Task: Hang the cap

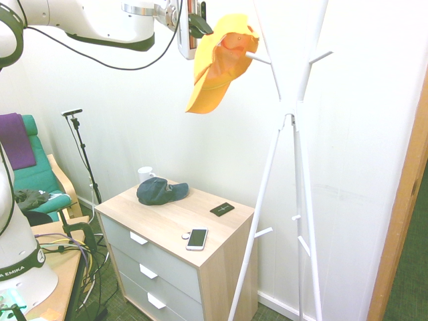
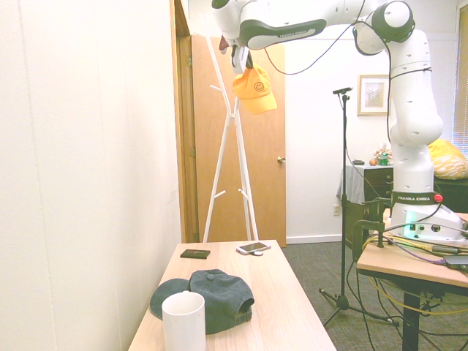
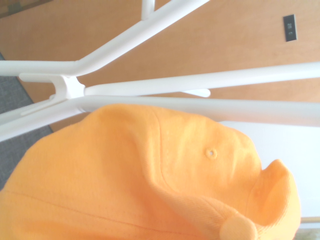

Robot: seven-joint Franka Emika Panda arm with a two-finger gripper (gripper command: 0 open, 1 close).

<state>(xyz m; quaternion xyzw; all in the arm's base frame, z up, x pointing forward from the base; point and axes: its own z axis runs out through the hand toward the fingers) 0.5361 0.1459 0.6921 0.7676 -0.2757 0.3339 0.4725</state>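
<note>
The yellow-orange cap (image 1: pixel 215 67) hangs high in the air beside the white coat rack (image 1: pixel 295 114), brim pointing down. My gripper (image 1: pixel 198 28) is shut on the cap's upper edge. A short peg (image 1: pixel 258 59) of the rack reaches into the cap's hollow side. From the other side the cap (image 2: pixel 256 89) shows its small smiley emblem, just under the gripper (image 2: pixel 240 60) and in front of the rack (image 2: pixel 232 124). In the wrist view the cap's crown (image 3: pixel 150 185) fills the lower half, with the rack's white poles (image 3: pixel 200 80) right behind it.
A wooden chest of drawers (image 1: pixel 167 221) stands below, bearing a dark navy cap (image 1: pixel 160 190), a white mug (image 1: pixel 146 174), a phone (image 1: pixel 196 238) and a small black card (image 1: pixel 222 208). A green armchair (image 1: pixel 37 177) is at the left, and a wooden door (image 2: pixel 263 168) is behind the rack.
</note>
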